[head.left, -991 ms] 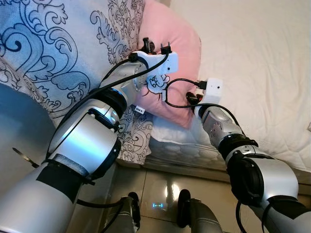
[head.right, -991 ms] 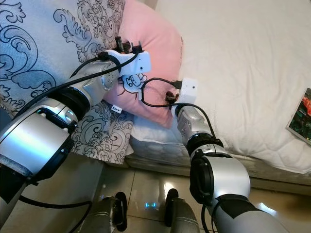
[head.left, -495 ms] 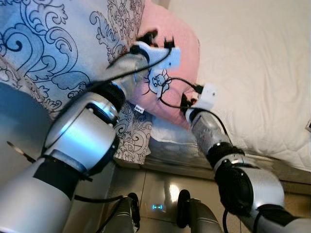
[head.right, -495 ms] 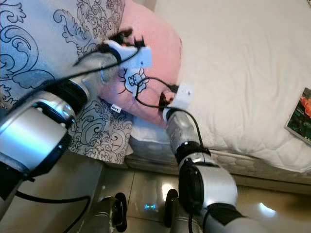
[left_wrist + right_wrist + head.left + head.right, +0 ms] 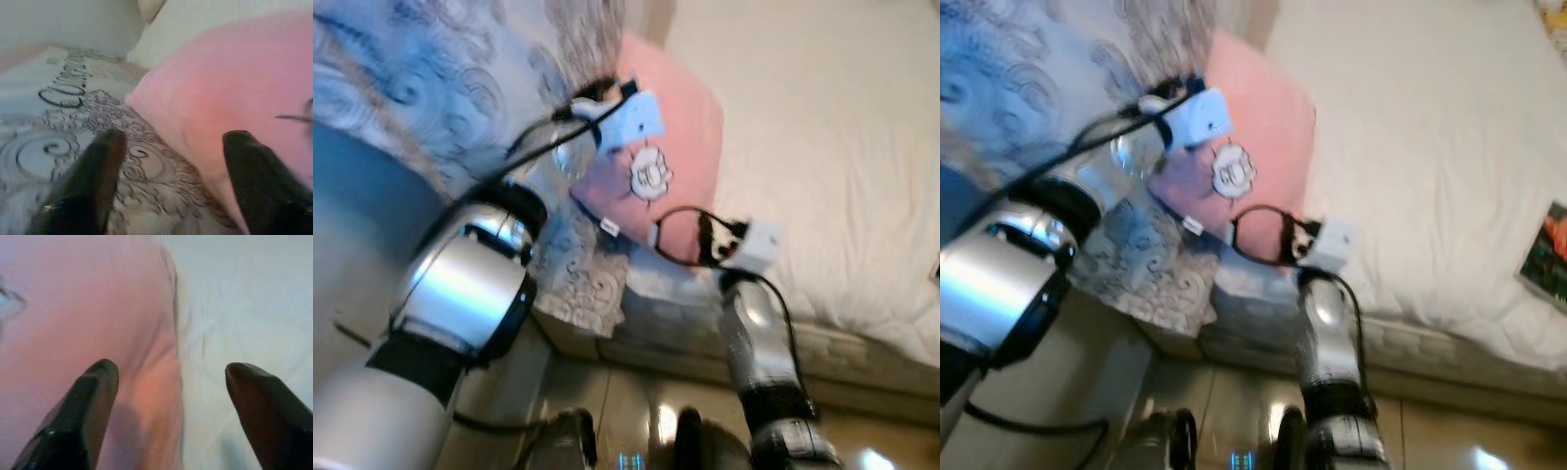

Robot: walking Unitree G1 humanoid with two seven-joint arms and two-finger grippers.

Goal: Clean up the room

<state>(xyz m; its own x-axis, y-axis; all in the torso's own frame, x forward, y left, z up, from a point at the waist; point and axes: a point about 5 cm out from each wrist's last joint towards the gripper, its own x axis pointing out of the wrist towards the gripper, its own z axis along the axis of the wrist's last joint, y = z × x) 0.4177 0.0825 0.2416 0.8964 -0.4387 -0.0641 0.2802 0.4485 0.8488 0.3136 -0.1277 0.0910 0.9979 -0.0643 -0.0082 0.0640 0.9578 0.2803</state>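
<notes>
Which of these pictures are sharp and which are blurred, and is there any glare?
Left eye view and right eye view: motion blur everywhere; the quilt pattern is smeared, and the pink pillow has soft edges. The glossy floor shows pale reflections. Left wrist view: the open left hand is blurred, the pillow hazy. Right wrist view: the open right hand is soft too, with the pillow and white sheet out of focus.

Bed (image 5: 1449,147) with white quilted cover fills right side. Mattress edge (image 5: 862,343) runs along glossy tiled floor (image 5: 626,392), reflecting light. Pale wall (image 5: 63,24) behind bed head. Head views motion-blurred.
</notes>
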